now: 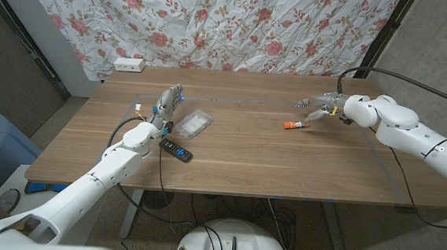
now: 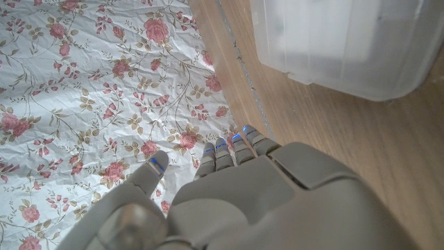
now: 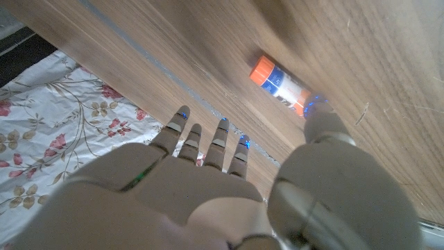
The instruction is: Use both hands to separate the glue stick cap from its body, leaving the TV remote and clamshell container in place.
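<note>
Glue stick point(image 3: 281, 85) label unreadable; left robot hand point(image 1: 168, 103) and right robot hand point(image 1: 322, 104) spread, empty.

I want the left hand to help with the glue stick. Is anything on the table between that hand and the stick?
Yes. The clamshell container lies just beside the left hand, toward the glue stick. Beyond it the table is bare up to the stick.

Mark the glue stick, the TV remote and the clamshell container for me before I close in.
glue stick point(image 1: 295, 125): head view, middle of its body.
TV remote point(image 1: 176, 148): head view, middle of its black top face.
clamshell container point(image 1: 194, 123): head view, centre of its clear lid.
</note>
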Controlling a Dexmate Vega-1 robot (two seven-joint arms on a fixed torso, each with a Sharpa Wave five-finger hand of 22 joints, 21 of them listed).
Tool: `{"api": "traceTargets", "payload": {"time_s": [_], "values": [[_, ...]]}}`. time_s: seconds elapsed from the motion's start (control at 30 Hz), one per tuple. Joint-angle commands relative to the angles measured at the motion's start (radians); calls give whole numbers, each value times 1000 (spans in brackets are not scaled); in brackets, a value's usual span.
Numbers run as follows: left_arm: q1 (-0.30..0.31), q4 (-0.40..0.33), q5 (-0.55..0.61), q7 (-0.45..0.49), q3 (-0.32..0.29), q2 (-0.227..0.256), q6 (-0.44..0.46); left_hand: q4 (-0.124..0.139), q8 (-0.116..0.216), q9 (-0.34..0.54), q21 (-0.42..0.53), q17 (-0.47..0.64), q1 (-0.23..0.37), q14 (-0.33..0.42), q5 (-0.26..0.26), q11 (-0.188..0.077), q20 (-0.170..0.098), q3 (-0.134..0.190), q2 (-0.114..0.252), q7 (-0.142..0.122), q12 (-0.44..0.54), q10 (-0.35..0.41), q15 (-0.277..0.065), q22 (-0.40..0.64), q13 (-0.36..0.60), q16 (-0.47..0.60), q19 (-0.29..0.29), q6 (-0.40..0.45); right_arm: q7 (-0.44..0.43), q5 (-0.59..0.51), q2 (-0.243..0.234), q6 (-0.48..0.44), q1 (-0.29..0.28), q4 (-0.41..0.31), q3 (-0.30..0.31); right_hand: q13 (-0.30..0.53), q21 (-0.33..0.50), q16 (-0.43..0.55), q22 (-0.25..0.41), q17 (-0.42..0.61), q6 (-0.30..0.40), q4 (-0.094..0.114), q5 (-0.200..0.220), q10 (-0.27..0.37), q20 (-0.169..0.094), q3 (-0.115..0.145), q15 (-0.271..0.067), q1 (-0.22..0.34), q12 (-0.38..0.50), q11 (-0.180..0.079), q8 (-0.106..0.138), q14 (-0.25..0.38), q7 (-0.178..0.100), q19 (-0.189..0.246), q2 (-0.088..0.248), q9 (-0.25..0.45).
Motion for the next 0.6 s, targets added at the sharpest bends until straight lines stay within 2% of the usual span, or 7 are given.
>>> {"api": "traceTargets", "payload": {"time_s": [0.03,0.53,0.6], "values": [[9,-9,-3,16,-4,2,13,-1,2,2,0,3,-4,3,-5,-3,3,6,109,1,0,4,4,2,3,1,-4,6,20,-66,17,-38,2,-7,-20,2,1,10,2,3,23,2,-4,32,-3,9,-9,24,10,-7,10,19,-6,14,-2,2],[29,-42,-1,35,-9,18,35,1,2,3,0,3,-5,3,-5,0,4,8,111,4,-1,5,9,2,3,1,-3,7,-5,-94,40,-70,-12,2,-32,2,2,21,2,2,36,10,-6,93,-9,10,-31,47,19,-34,2,65,-12,40,-6,2],[32,-47,-1,39,-10,20,38,1,2,3,1,3,-5,2,-5,1,11,9,111,4,-1,5,8,2,3,0,-1,6,0,-97,43,-74,-12,3,-35,2,2,22,2,2,36,11,-6,97,-11,9,-31,48,19,-38,1,68,-12,44,-7,2]]}}
